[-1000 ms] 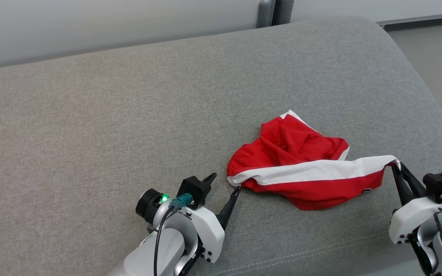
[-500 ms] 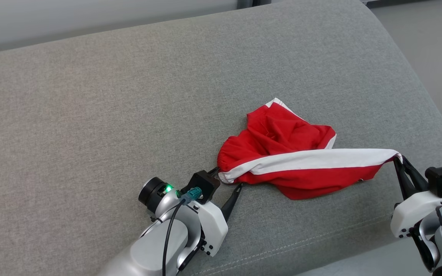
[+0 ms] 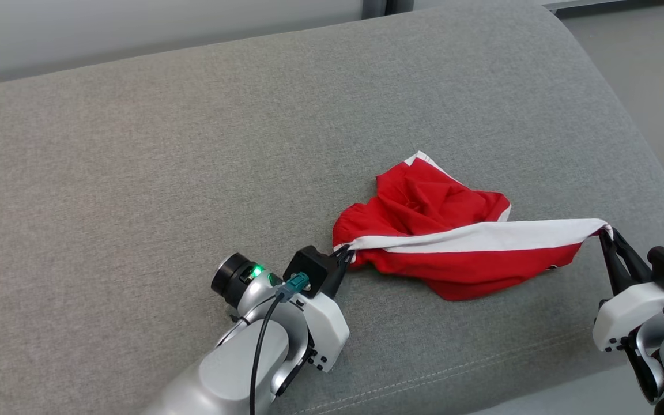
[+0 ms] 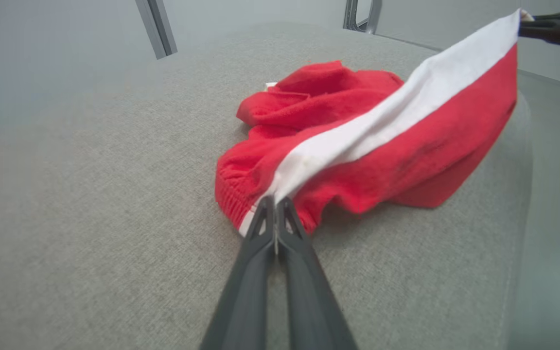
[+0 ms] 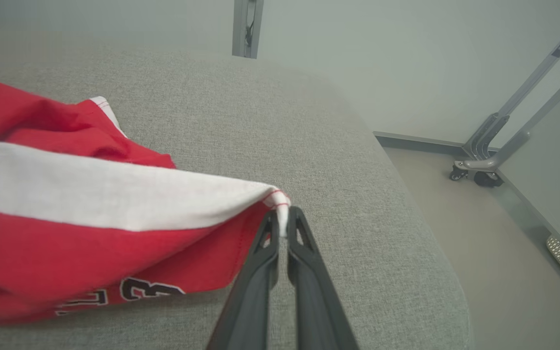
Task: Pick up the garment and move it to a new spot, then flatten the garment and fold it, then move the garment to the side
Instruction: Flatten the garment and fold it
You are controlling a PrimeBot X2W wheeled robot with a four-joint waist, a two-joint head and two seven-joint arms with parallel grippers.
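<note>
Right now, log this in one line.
left gripper: shut on garment | right gripper: shut on garment | garment: stripe stretched between them, rest on couch

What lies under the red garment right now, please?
The grey cushion lies under the garment. Near the right gripper the cloth hangs lifted, and bare cushion shows beneath it. Whatever lies under the crumpled heap is covered and cannot be seen.

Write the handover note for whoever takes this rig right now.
Left end effector: shut on the garment at the waistband end of its white stripe.
Right end effector: shut on the stripe's other end, raised off the grey cushion.
Garment: mostly crumpled on the cushion, stripe stretched between both grips.
Done: both ends gripped. Left: flatten, fold, move aside.
</note>
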